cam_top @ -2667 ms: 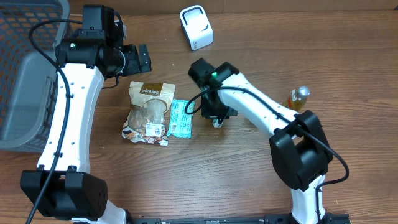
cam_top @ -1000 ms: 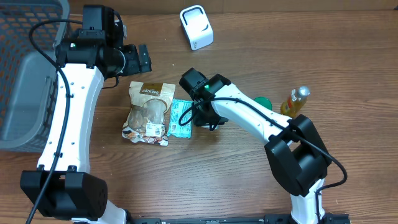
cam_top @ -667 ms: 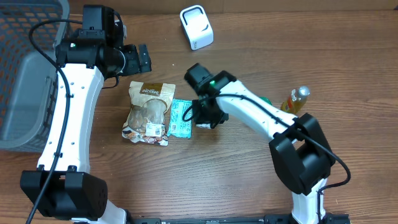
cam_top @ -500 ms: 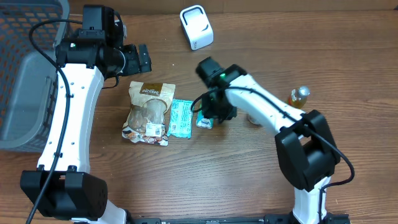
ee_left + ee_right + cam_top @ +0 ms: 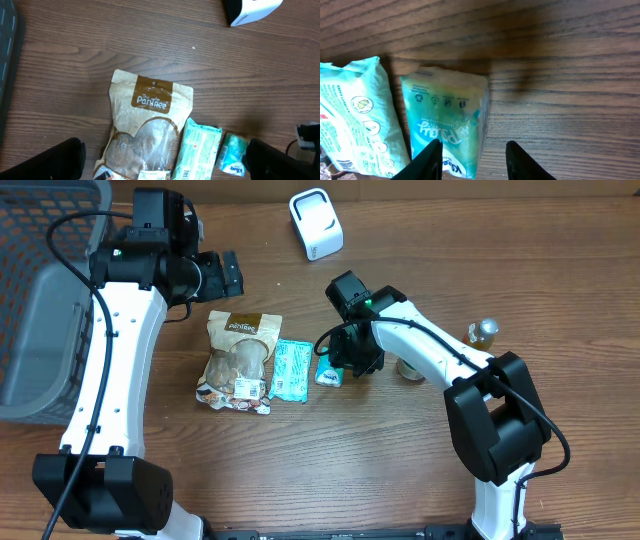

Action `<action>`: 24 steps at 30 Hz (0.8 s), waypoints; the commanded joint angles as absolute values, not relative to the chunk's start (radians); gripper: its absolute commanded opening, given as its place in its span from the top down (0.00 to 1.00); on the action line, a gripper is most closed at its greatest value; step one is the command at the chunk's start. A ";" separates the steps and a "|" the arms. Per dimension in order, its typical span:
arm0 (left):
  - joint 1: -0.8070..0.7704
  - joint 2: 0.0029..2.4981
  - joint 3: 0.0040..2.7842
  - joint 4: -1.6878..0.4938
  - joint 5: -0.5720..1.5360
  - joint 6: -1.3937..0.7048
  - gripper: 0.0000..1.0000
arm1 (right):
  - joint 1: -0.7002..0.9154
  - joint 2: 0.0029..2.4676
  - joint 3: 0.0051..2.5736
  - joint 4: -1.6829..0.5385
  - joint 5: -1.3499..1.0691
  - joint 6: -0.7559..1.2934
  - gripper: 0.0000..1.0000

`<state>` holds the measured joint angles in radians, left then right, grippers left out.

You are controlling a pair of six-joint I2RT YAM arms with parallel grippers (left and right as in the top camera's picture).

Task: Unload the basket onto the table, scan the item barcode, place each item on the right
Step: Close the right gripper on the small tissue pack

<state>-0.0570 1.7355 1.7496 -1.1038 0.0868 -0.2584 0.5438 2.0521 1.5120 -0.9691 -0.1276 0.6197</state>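
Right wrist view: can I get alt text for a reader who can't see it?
A small teal tissue pack lies flat on the wood table, beside a larger teal pack at the left edge. The black jaws stand apart at the bottom, one overlapping the tissue pack's lower end, the other over bare wood.

The brown pouch (image 5: pixel 146 134) reads "The PanTree"; the small teal tissue pack (image 5: pixel 447 120) probably says "Kleenex", seen upside down.
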 commanded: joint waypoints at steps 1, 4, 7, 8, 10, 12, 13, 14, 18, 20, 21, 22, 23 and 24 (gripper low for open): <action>-0.054 1.737 1.763 -1.103 0.097 -0.247 0.00 | 0.543 2.014 1.493 -0.954 -0.134 0.667 0.63; -0.054 1.737 1.763 -1.103 0.097 -0.247 0.01 | 0.543 2.016 1.491 -0.942 -0.133 0.667 0.65; -0.054 1.737 1.763 -1.103 0.097 -0.247 0.00 | 0.543 2.016 1.491 -0.938 -0.133 0.667 0.68; -0.054 1.737 1.763 -1.103 0.097 -0.247 0.00 | 0.543 2.017 1.491 -0.937 -0.133 0.668 0.69; -0.054 1.737 1.763 -1.103 0.097 -0.247 0.00 | 0.543 2.020 1.491 -0.935 -0.133 0.682 0.71; -0.054 1.737 1.763 -1.103 0.097 -0.247 0.00 | 0.544 2.027 1.491 -0.934 -0.132 0.685 0.73; -0.054 1.737 1.763 -1.103 0.097 -0.247 0.00 | 0.544 2.031 1.491 -0.934 -0.132 0.685 0.74; -0.054 1.737 1.763 -1.103 0.097 -0.247 0.00 | 0.544 2.038 1.491 -0.934 -0.133 0.685 0.74; -0.054 1.737 1.763 -1.103 0.097 -0.247 0.00 | 0.545 2.074 1.491 -0.928 -0.133 0.685 0.75; -0.054 1.737 1.763 -1.103 0.097 -0.247 0.00 | 0.549 2.093 1.491 -0.928 -0.133 0.685 0.77; -0.054 1.737 1.763 -1.103 0.097 -0.247 0.00 | 0.551 2.102 1.491 -0.928 -0.133 0.685 0.79; -0.054 1.737 1.763 -1.103 0.097 -0.247 0.00 | 0.553 2.105 1.491 -0.930 -0.133 0.685 0.80; -0.054 1.737 1.763 -1.103 0.097 -0.247 0.00 | 0.555 2.110 1.491 -0.931 -0.132 0.685 0.82; -0.054 1.737 1.763 -1.103 0.097 -0.247 0.00 | 0.558 2.112 1.491 -0.931 -0.132 0.685 0.82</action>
